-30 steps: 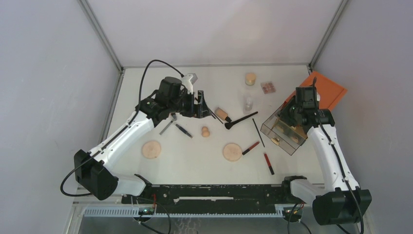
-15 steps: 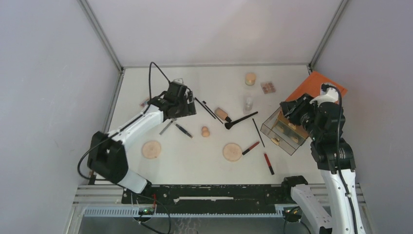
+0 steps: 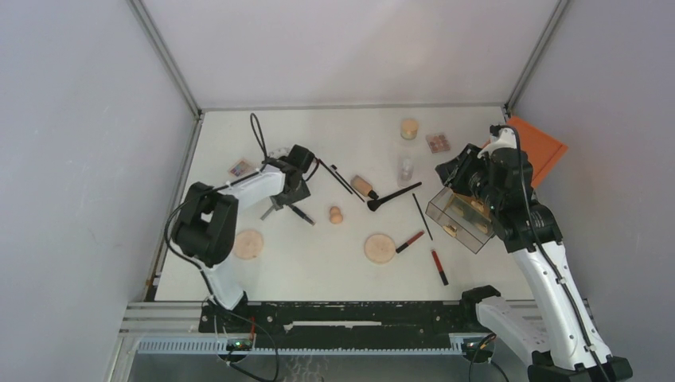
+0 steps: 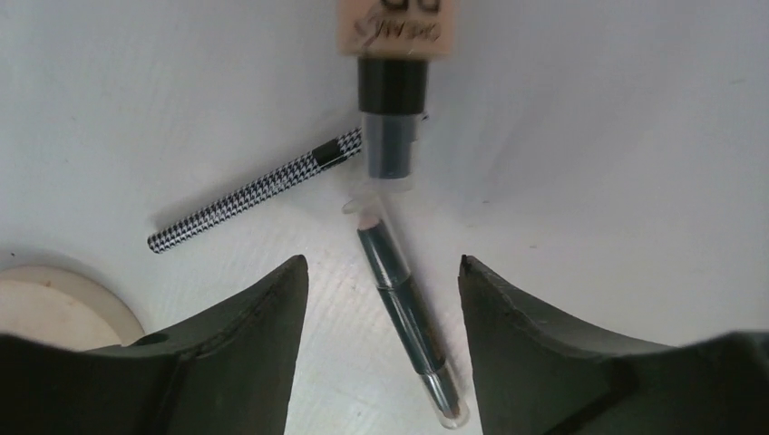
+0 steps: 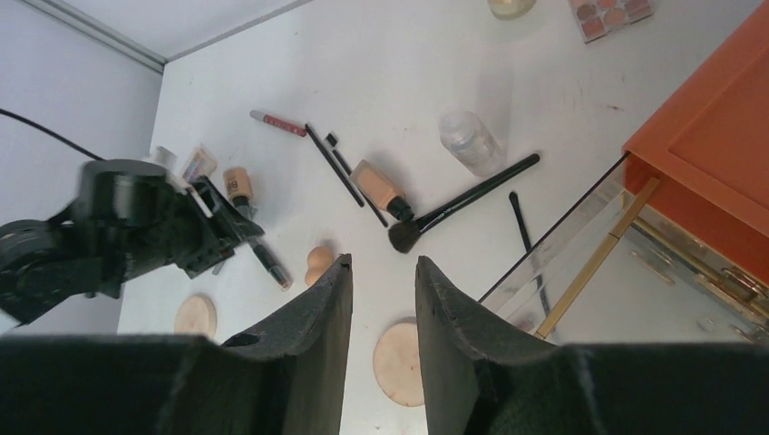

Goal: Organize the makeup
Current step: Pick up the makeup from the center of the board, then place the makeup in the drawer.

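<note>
over the last second the left arm has folded back and brought the left hand (image 4: 381, 267) down over the dark pencil (image 4: 403, 313). the pencil lies flat on the bench (image 4: 589, 136) between the wide-set, empty fingers, just below a peach bottle (image 4: 394, 27). the right hand (image 5: 383, 265) has lifted away from the clear drawer box (image 3: 466, 213), fingers narrowly parted and empty. judgement: a pencil pick is set up, while the brush (image 3: 394, 195) and tan disc (image 3: 380, 247) lie loose, so sorting is at an early stage.
</note>
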You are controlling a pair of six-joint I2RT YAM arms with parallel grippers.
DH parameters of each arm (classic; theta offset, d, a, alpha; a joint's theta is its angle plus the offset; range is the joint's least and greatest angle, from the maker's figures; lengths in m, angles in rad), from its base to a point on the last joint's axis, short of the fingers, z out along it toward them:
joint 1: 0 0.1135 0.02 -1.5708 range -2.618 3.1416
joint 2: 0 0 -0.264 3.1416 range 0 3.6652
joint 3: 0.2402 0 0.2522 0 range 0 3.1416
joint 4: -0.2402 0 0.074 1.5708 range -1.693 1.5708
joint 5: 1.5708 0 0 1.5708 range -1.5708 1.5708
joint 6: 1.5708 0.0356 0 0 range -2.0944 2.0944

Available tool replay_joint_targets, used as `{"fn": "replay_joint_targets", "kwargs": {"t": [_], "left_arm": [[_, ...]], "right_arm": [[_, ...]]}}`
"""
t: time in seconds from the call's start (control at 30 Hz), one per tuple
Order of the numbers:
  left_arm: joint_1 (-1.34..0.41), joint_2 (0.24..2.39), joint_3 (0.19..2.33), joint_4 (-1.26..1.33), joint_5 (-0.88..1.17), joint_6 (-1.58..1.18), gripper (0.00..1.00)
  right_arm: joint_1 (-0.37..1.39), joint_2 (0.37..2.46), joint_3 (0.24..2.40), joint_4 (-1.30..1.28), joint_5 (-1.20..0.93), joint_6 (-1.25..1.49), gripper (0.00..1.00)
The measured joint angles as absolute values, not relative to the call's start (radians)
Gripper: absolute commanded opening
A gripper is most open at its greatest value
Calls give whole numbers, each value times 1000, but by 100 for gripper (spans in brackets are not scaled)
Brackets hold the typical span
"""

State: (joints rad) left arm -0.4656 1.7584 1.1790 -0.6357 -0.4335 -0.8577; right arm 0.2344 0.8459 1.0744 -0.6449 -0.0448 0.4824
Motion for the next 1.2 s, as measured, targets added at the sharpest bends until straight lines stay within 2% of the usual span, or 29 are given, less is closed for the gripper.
{"fn": "replay_joint_targets", "kwargs": {"t": [0.1, 0.17, 0.27, 0.33, 0.4, 0.47, 0.63, 0.87, 1.03, 1.2], "left_arm": [[-472, 1836, 1179, -675, -438, -921, 57], [-480, 1850, 1193, -681, -439, -962, 47], [-497, 1858, 1193, -682, -435, -1003, 25], [-508, 1858, 1193, -681, -430, -1014, 13], [-519, 1853, 1192, -683, -429, -1010, 5], [-530, 1837, 1190, -691, -414, -995, 1], [-556, 1661, 1163, -630, -314, -872, 0], [-561, 1269, 1050, -308, 36, -686, 0], [-561, 1213, 1049, -138, 219, -681, 0], [-561, 1213, 1048, -59, 305, -741, 0]], "right_arm": [[238, 843, 1074, -638, -41, 479, 39], [238, 840, 1074, -637, -35, 477, 39], [238, 836, 1074, -637, -27, 477, 38], [238, 831, 1074, -637, -26, 477, 38], [238, 826, 1074, -636, -27, 477, 39], [238, 823, 1074, -631, -32, 477, 39], [238, 824, 1074, -607, -109, 483, 44], [304, 890, 1074, -540, -253, 550, 55], [429, 950, 1074, -492, -311, 571, 60], [567, 1019, 1069, -416, -308, 582, 65]]}}
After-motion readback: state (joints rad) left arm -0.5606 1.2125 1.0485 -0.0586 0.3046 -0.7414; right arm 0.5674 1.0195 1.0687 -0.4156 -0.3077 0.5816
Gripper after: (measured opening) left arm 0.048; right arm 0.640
